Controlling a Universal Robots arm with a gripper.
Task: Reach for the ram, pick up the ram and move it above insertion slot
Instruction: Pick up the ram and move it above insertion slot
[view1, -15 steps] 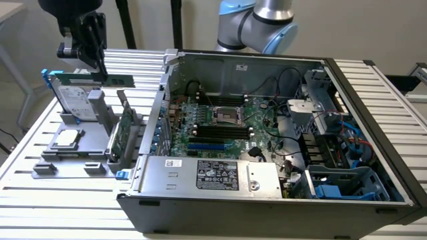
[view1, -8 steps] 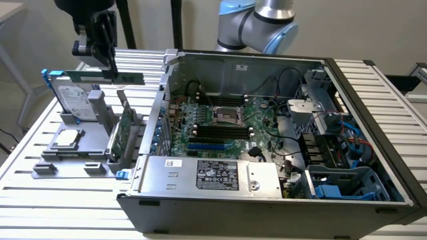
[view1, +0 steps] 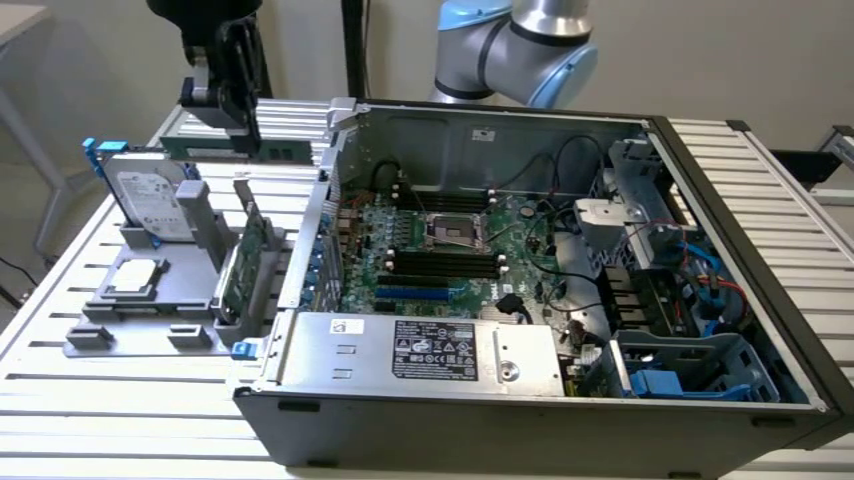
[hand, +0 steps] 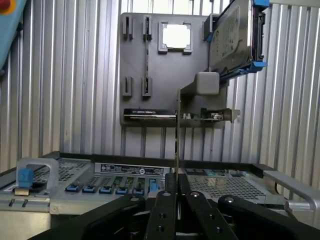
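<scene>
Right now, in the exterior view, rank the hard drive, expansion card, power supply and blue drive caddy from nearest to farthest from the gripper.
From the gripper, shut on the ram:
1. hard drive: just below, exterior view's left.
2. expansion card: lower, same side.
3. power supply: bottom middle.
4. blue drive caddy: exterior view's lower right.

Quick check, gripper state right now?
Gripper: closed on the ram, holding it edge-on above the grey parts holder.
</scene>
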